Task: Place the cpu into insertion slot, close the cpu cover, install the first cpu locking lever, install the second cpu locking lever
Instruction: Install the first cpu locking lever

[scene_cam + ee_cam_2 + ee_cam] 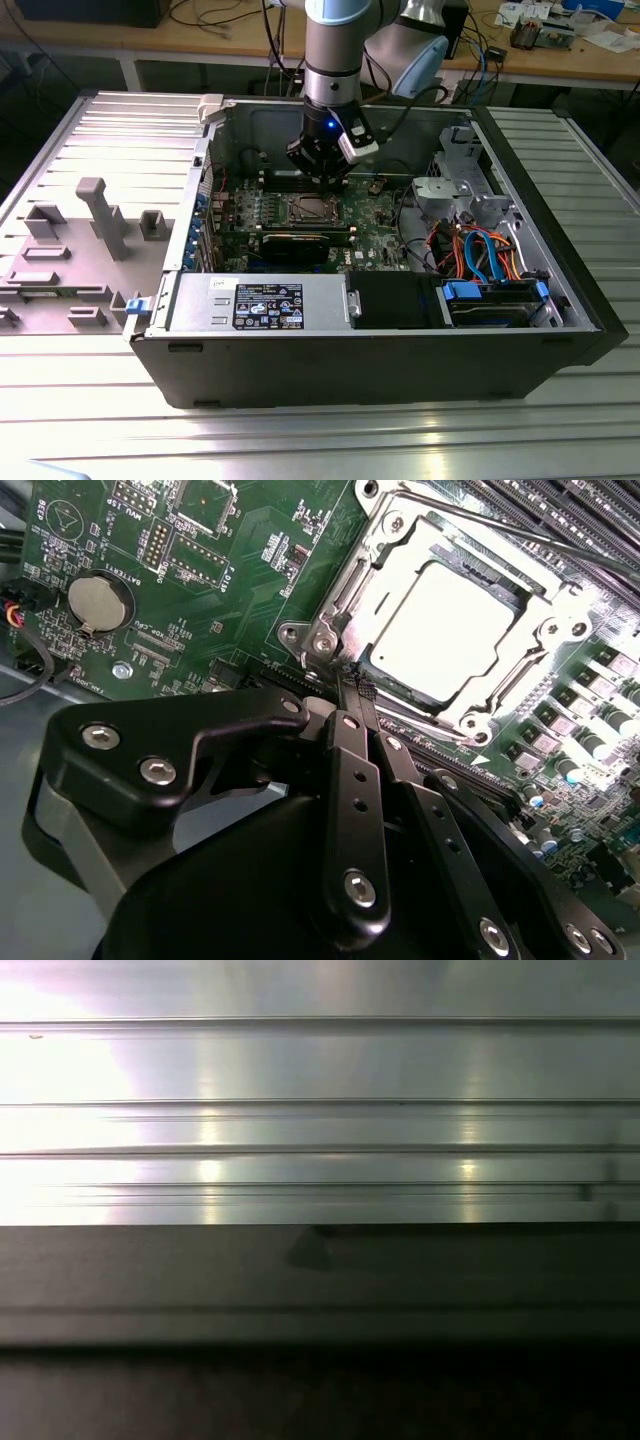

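Ribbed aluminium bench (90,440) carries an open black desktop computer case (380,360) lying on its side, so the green motherboard (250,570) faces up and can be reached from above.

At the board's centre, the small flat square cpu with a dull silver metal top (445,630) lies seated in the square metal-rimmed insertion slot (330,640), and the thin silver cpu cover frame (520,690) lies flat around it, its window leaving the chip's top bare. Thin wire locking levers (520,530) run past the socket at about 1 o'clock; whether they are latched cannot be told.

The robot's black hand (355,695) has its slim fingers (350,780) pressed together, clenched on nothing visible, tips just beside the socket's corner at 7 o'clock, seemingly placed to work that edge.

Outward, a silver coin battery (98,602) sits at 9 o'clock. A white-and-black label (268,305) marks the grey power supply (250,305); its print is too small to make out.
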